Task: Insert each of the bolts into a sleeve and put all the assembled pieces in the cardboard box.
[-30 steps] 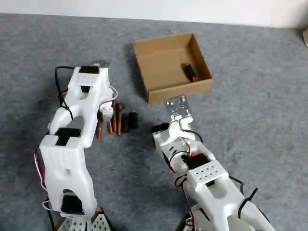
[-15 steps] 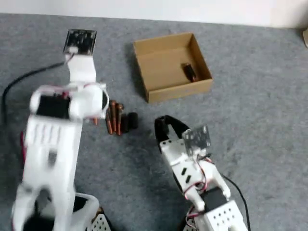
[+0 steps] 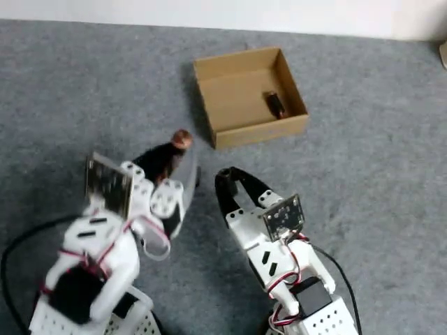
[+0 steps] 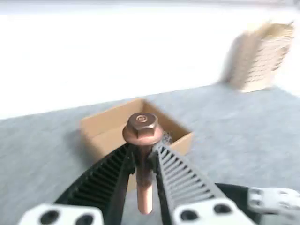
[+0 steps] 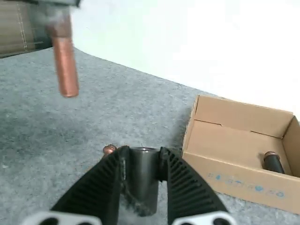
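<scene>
cardboard box (image 3: 241,91) sits at 12 o'clock on the grey surface (image 3: 363,174), with one assembled piece (image 3: 274,105) lying at its 3 o'clock side. left fingers (image 4: 129,159) are clamped on the shank of a copper bolt (image 4: 142,129), whose head stands out past the tips. right fingers (image 5: 121,166) are closed around a dark sleeve (image 5: 142,183), its open mouth showing between the tips. from above, the bolt lies at about 10 o'clock from the right fingers, near but clearly apart, with its long axis running 1 o'clock to 7 o'clock. from the right wrist, the bare shank end hangs off to one side of the sleeve's mouth, and the two axes are roughly parallel, not in line (so the coming move, i judge, turns on bringing shank over bore before any push). nothing stands between them. another bolt head (image 5: 108,150) peeks out on the surface just beside a right finger, clear of that path.
</scene>
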`<action>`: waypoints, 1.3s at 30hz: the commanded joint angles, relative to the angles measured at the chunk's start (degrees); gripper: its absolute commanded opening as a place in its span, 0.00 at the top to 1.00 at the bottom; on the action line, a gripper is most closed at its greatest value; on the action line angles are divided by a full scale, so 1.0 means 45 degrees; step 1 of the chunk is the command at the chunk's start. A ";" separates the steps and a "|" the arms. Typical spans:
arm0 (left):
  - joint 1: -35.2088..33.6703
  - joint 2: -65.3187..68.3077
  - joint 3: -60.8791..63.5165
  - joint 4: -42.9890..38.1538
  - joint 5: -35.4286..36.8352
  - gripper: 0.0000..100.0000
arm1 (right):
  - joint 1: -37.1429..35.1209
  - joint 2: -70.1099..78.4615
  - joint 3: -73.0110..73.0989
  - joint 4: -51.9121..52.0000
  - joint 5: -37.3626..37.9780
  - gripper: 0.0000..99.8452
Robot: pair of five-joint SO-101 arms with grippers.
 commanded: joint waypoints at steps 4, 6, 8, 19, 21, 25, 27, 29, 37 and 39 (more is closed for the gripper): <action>0.1260 -0.2413 0.0928 -0.0996 -0.0039 0.99 | -0.0088 -0.0186 -0.0010 0.0010 0.0137 1.00; 0.1260 -0.2628 0.1221 -0.1719 0.0000 0.99 | -0.0088 -0.0186 -0.0010 0.0010 0.0137 1.00; 0.1241 -0.2706 0.1553 -0.2481 0.0020 0.99 | -0.0107 -0.0186 -0.0010 0.0010 0.0137 1.00; 0.1221 -0.2764 0.4112 -0.3634 0.0059 0.99 | -0.0107 -0.0186 -0.0010 0.0010 0.0137 1.00; 0.1221 -0.2764 0.4444 -0.3653 0.0684 0.99 | -0.0107 -0.0186 -0.0010 0.0010 0.0137 1.00; 0.1201 -0.2745 0.5167 -0.5177 0.3145 0.99 | -0.0107 -0.0186 -0.0010 0.0010 0.0137 1.00; 0.0811 -0.2667 0.5675 -0.6466 0.3282 0.99 | -0.0127 -0.0186 -0.0010 0.0010 0.0137 1.00; 0.0361 -0.2647 0.6164 -0.7736 0.3321 0.99 | -0.0127 -0.0186 -0.0029 0.0010 0.0137 1.00; -0.0166 -0.2628 0.6437 -0.8713 0.3399 0.99 | -0.0127 -0.0186 -0.0049 0.0010 0.0137 1.00; -0.0166 -0.2628 0.6418 -0.8342 0.3419 0.99 | -0.0127 -0.0186 -0.0049 0.0010 0.0137 1.00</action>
